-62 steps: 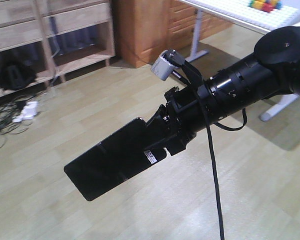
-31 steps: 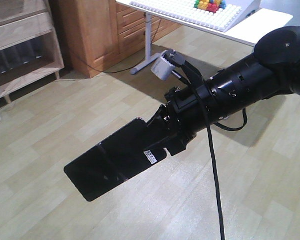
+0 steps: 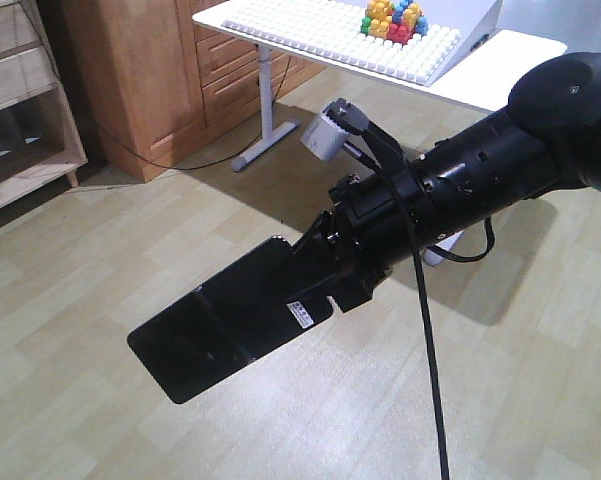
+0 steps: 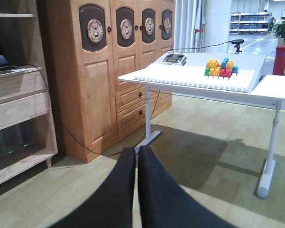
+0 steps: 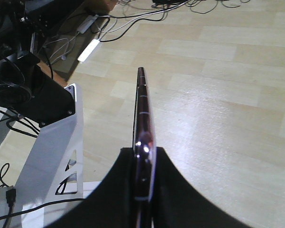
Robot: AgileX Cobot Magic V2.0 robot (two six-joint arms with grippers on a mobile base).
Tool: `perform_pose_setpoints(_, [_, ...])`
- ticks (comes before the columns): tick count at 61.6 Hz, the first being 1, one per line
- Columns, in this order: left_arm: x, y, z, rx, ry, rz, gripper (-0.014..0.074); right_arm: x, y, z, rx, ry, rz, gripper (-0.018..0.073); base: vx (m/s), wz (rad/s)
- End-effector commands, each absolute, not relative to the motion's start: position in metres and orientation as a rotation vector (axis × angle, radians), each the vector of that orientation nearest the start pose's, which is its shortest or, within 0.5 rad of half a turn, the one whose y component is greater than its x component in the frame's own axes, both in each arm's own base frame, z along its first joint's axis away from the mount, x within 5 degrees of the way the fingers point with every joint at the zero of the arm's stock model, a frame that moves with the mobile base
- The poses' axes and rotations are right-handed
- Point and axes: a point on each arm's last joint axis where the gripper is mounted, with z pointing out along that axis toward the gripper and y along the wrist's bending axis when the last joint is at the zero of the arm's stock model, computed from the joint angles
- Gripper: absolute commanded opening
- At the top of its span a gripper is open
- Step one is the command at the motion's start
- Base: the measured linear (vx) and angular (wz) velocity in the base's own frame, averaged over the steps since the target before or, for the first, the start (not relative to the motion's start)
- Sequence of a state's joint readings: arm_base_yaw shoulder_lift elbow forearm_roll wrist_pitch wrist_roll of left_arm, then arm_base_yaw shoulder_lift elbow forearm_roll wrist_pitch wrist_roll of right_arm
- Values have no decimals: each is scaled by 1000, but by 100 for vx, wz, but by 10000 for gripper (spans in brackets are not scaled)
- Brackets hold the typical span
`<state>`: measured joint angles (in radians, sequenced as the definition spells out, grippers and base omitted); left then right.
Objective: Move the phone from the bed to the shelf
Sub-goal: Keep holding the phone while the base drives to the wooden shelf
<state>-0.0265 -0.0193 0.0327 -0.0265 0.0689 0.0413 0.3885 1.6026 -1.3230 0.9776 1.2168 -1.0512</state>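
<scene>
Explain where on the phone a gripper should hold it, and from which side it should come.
Grip one short end, squeezing across the two broad faces and coming in along its length. The phone is a thin flat slab, and the right gripper holds it just that way now.

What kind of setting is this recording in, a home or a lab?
Probably a mock home room inside a larger hall: a wooden cabinet with clock-faced doors, a white table carrying toy building blocks, and, beyond them, warehouse-style racking.

phone point(image 3: 220, 330) in right end effector point(image 3: 318, 268) over floor point(image 3: 110, 240); shelf point(image 3: 15, 80) far left
</scene>
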Motion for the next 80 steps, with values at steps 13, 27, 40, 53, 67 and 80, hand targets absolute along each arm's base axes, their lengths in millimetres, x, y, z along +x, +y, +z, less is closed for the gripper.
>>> perform_pose_setpoints(13, [54,-1,212,14,1459,-24,1,255,186,351,-1353,1967,1225,-2,39,-5])
perform_pose_setpoints(27, [54,-1,212,14,1459,-24,1,255,186,351,-1353,1967,1225,-2,41,-1])
perform_pose_setpoints(40, [54,-1,212,14,1459,-24,1,255,186,351,-1353,1967,1225,-2,42,4])
perform_pose_setpoints(53, [54,-1,212,14,1459,-24,1,255,186,351,-1353,1967,1225,-2,42,9])
perform_pose_setpoints(67, [54,-1,212,14,1459,-24,1,255,186,351,-1353,1967,1225,-2,40,18])
perform_pose_setpoints(80, [54,-1,212,14,1459,-24,1,255,186,351,-1353,1967,1225,-2,40,26])
